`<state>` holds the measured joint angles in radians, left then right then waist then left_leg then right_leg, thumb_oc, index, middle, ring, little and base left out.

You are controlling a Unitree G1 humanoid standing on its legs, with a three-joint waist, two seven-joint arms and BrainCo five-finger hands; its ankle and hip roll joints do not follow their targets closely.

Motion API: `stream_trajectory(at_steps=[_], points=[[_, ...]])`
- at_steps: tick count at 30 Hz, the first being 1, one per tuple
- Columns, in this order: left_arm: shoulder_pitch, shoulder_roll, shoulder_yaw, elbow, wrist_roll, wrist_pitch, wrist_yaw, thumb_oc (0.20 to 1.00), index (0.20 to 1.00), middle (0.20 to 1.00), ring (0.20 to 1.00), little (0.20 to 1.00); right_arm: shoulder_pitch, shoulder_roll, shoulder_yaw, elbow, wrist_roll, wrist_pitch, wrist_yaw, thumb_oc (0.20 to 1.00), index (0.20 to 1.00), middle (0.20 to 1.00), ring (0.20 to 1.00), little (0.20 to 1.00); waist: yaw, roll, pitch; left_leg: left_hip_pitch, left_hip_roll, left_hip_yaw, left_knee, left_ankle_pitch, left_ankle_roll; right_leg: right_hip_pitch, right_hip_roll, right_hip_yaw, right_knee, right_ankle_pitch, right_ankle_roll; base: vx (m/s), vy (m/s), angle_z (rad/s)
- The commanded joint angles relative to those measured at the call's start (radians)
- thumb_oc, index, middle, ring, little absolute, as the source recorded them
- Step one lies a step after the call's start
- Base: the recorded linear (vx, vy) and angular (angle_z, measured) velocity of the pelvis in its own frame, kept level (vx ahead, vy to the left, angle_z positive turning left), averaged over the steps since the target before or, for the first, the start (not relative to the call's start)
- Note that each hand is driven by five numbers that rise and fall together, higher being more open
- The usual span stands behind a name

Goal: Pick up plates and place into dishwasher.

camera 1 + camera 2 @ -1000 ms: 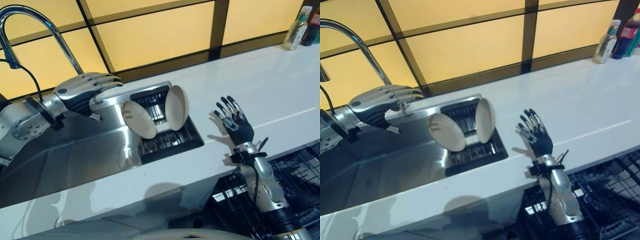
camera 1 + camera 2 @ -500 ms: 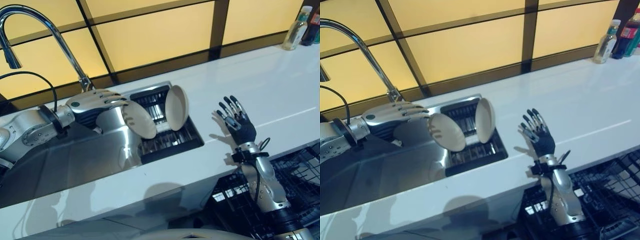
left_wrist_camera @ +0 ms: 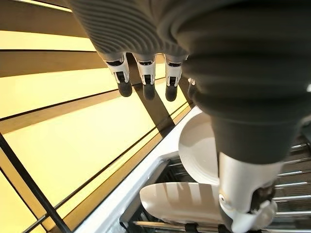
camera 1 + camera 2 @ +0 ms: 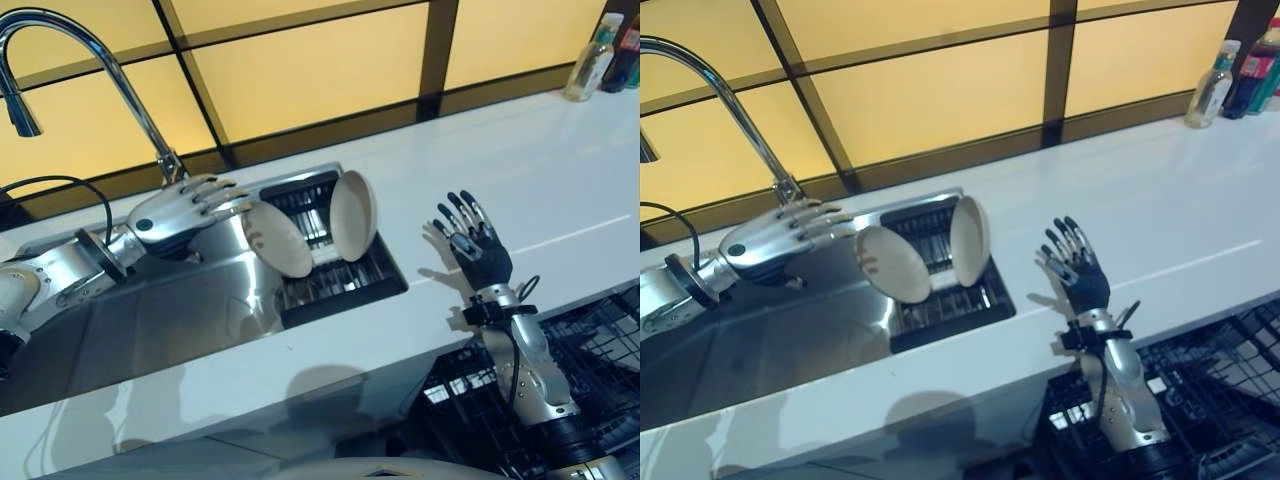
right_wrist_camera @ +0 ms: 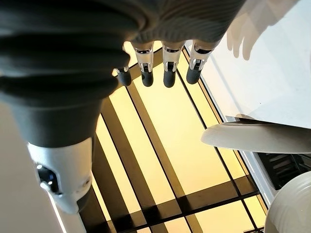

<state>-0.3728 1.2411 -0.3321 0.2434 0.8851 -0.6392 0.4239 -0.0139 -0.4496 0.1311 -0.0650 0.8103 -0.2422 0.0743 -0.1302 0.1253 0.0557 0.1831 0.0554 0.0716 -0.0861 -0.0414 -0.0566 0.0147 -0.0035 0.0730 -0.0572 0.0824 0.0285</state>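
Two white plates stand on edge in a dark drying rack at the sink's right end: the left plate leans towards the basin, the right plate stands more upright. Both plates show in the left wrist view, the left plate and the right plate. My left hand hovers over the sink just left of the left plate, fingers straight, fingertips close to its rim, holding nothing. My right hand is raised above the white counter right of the rack, fingers spread and empty.
A steel sink basin lies under my left arm, with a tall curved tap behind it. Bottles stand at the counter's far right. A dark wire dishwasher rack sits open below the counter edge at lower right.
My left hand came down from the sink's back edge and turned towards the left plate, its fingertips now near the rim. The right hand has barely moved.
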Motion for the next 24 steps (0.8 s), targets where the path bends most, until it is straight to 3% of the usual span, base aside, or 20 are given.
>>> stream_trajectory(at_steps=[1, 24], points=[[-0.048, -0.016, -0.033, 0.044, 0.019, 0.055, 0.06, 1.0, 1.0, 1.0, 1.0, 1.0, -0.028, -0.022, 0.039, -0.016, 0.021, -0.077, -0.013, 1.0, 1.0, 1.0, 1.0, 1.0, -0.03, -0.054, -0.043, -0.108, -0.047, 0.053, 0.038, 0.012, 0.06, -0.021, -0.035, -0.011, 0.072, -0.062, 0.089, 0.0, 0.0, 0.0], [-0.12, -0.049, -0.13, 0.132, 0.099, 0.106, 0.196, 1.0, 1.0, 1.0, 1.0, 1.0, 0.005, -0.02, 0.036, -0.034, 0.021, -0.072, -0.018, 1.0, 1.0, 1.0, 1.0, 1.0, -0.081, -0.045, -0.036, -0.092, -0.042, 0.089, 0.014, 0.022, 0.065, -0.03, -0.028, 0.027, 0.08, -0.057, 0.098, 0.01, -0.007, -0.04]])
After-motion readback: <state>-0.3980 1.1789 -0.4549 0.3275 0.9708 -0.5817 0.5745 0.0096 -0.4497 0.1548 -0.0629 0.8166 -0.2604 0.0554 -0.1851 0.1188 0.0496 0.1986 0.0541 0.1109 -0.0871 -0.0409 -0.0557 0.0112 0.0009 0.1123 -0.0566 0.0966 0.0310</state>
